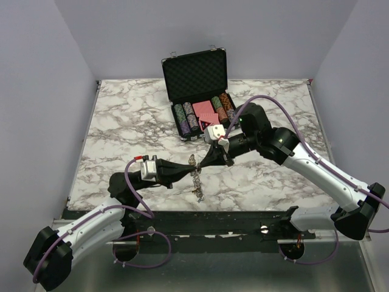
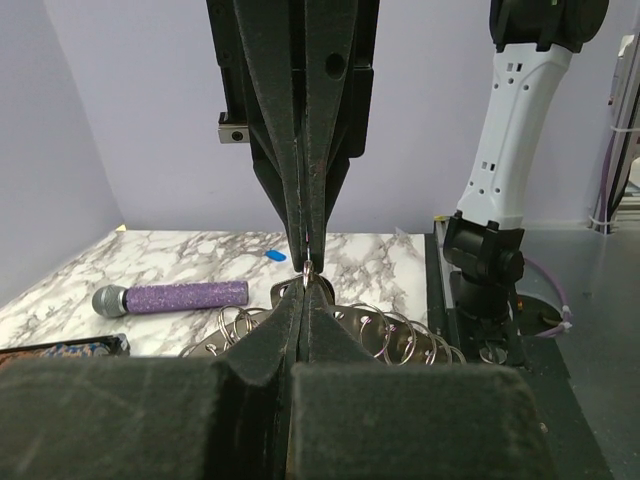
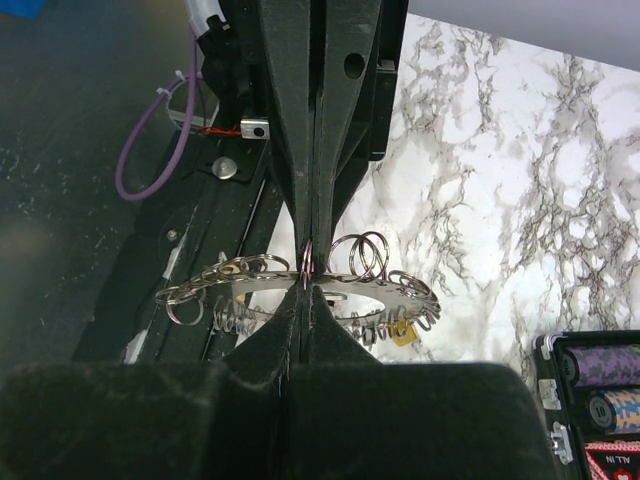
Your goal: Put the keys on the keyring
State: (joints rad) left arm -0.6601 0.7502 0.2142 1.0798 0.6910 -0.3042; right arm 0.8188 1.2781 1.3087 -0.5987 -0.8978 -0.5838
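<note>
Two black robot arms meet tip to tip over the near part of a marble counter (image 1: 121,121). The left pincer (image 1: 192,163) and right pincer (image 1: 203,161) are each clamped on the keyring (image 3: 350,287), a flat silver ring fringed with small loops. A yellow-headed key (image 3: 403,333) hangs from its fringe.

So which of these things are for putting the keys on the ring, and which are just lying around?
For the job: large silver metal keyring fringed with small rings, pinched by the left fingers and right fingers; tiny yellow piece hanging from it, likely a key.
Just lying about: purple glittery microphone; open black case of poker chips.
</note>
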